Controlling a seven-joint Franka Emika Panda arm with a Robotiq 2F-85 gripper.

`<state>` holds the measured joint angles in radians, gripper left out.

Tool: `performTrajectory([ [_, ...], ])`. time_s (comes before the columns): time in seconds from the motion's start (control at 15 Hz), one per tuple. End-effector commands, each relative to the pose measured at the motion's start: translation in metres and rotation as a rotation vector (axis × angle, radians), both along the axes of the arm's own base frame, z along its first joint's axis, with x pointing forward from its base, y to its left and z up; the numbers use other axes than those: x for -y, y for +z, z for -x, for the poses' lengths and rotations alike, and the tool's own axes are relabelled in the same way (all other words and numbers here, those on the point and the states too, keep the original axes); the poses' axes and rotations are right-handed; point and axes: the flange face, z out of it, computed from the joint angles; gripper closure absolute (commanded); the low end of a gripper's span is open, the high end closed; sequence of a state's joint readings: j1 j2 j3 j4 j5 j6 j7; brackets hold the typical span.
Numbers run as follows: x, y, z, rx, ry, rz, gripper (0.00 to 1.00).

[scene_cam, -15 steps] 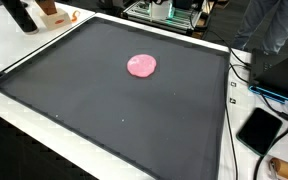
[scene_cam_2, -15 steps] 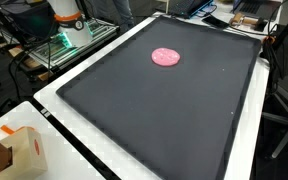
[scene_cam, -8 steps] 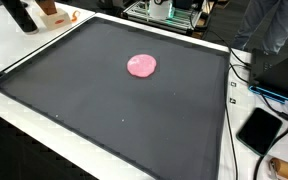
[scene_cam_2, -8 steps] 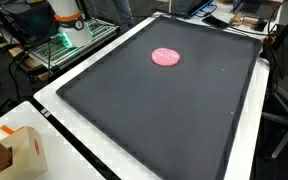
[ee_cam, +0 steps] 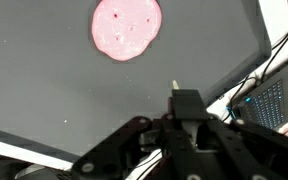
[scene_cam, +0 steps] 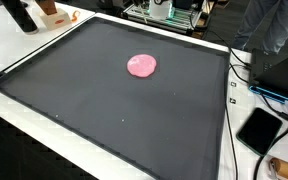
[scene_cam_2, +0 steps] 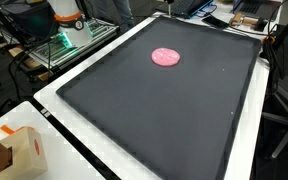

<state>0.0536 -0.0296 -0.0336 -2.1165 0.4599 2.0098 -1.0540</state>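
the gripper [ee_cam: 181, 135] showed only in the wrist view, as a dark mass of links and a small block low in the picture. it hung above the black mat [ee_cam: 44, 90]. its fingertips could not be made out against the dark mat, so i could not tell whether the fingers stood apart or together. a thin pale object was most likely held between them.

the pink disc [ee_cam: 127, 27] lay flat on the mat, apart from the gripper, at the top of the wrist view. in both exterior views the disc [scene_cam: 142, 66] [scene_cam_2: 165, 56] sat inside the mat's raised rim, in the far half of the mat and well clear of every edge. small pale specks dotted the mat around it.

the mat lay on a white table [scene_cam_2: 44, 102], which framed it as a pale border. in an exterior view a phone [scene_cam: 260, 129] lay just off one side of the mat, with cables [scene_cam: 242, 72] near that same side. in an exterior view a cardboard box [scene_cam_2: 16, 150] stood off the mat's near corner.
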Motion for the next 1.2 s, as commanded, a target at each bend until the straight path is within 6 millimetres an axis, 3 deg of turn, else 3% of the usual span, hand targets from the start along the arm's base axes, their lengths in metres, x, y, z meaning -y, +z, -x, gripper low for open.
performTrajectory([
  [0.0,0.021,-0.020,-0.006,-0.056,0.010,-0.101,0.97],
  [0.6,0.070,-0.087,-0.002,-0.171,-0.001,-0.304,0.97],
  [1.13,0.096,-0.138,-0.002,-0.175,-0.035,-0.403,0.97],
])
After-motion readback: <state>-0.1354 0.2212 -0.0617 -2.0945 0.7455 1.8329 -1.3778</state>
